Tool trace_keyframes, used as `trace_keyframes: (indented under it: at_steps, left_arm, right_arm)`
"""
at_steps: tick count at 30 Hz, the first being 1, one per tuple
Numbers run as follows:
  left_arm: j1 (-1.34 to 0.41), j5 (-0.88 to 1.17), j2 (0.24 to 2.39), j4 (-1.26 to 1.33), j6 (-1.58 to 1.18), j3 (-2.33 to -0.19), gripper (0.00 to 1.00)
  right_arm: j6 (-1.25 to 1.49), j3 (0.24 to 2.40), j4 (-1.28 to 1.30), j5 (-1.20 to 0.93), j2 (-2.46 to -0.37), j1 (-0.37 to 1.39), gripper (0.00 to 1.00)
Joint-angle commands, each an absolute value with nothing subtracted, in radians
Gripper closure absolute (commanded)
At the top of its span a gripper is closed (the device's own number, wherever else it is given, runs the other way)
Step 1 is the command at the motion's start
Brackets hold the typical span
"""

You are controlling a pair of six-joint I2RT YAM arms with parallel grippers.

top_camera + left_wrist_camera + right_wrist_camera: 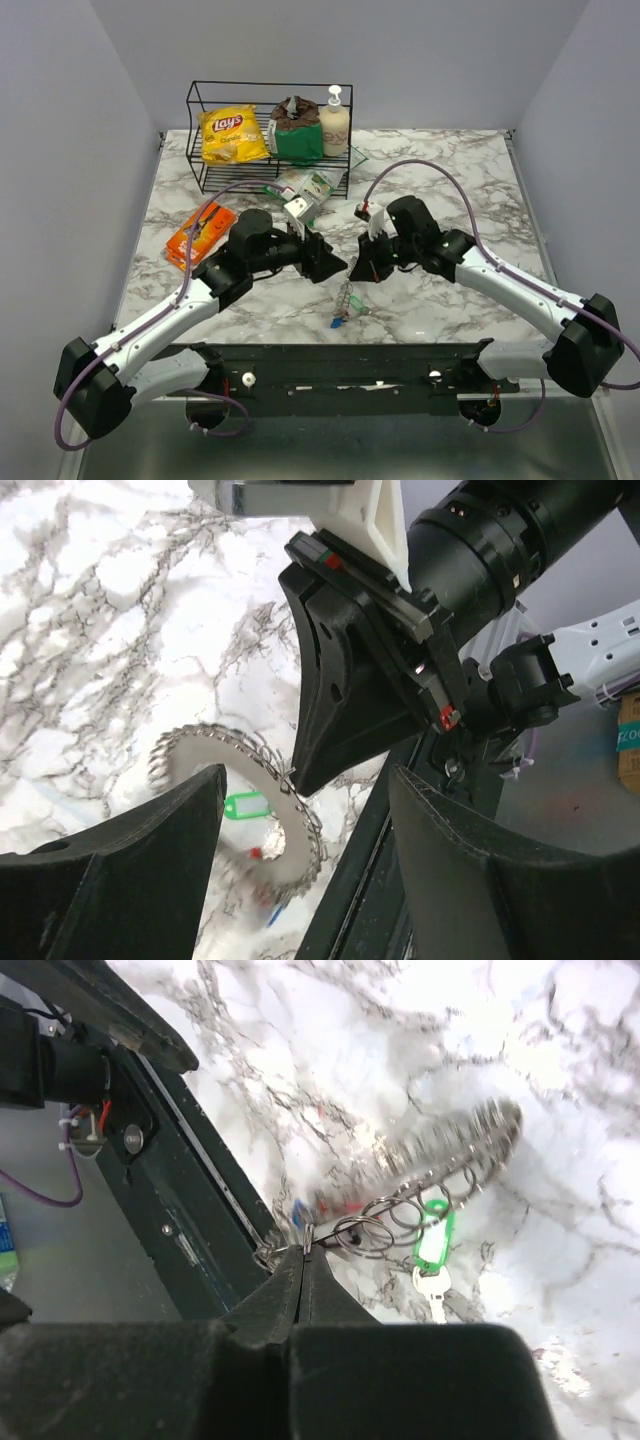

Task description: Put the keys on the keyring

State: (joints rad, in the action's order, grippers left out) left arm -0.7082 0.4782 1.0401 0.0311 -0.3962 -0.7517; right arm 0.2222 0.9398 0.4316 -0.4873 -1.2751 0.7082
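The keyring is a pale springy coil. My right gripper is shut on a wire loop at one end of it, well above the marble. A key with a green tag hangs on the coil's loops, and red and blue key heads blur behind. From above, the keyring trails from the right gripper toward the blue key. My left gripper stands open right beside it, holding nothing. Between the left gripper's fingers I see the coil and green tag.
A black wire rack at the back holds a yellow chip bag, a green packet and a soap bottle. An orange packet lies left of the left arm. The table's dark front rail runs close below the keys.
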Motion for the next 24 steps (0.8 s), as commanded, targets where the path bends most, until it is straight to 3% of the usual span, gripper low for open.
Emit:
trace_keyframes:
  at_steps: [1,13,24]
  left_arm:
    - [-0.683,0.477,0.974,-0.046,-0.321,-0.799,0.25]
    - [-0.578,0.871,0.942,-0.069,-0.302,-0.857,0.26]
    - [-0.571,1.1,1.002,-0.032,-0.336,-0.911,0.41]
  right_arm:
    - [0.103,1.04,0.514,-0.534,-1.238,0.716,0.99]
    - [-0.057,1.15,0.526,-0.742,-1.175,0.716,0.99]
    - [-0.074,1.19,0.514,-0.824,-1.114,0.715,0.99]
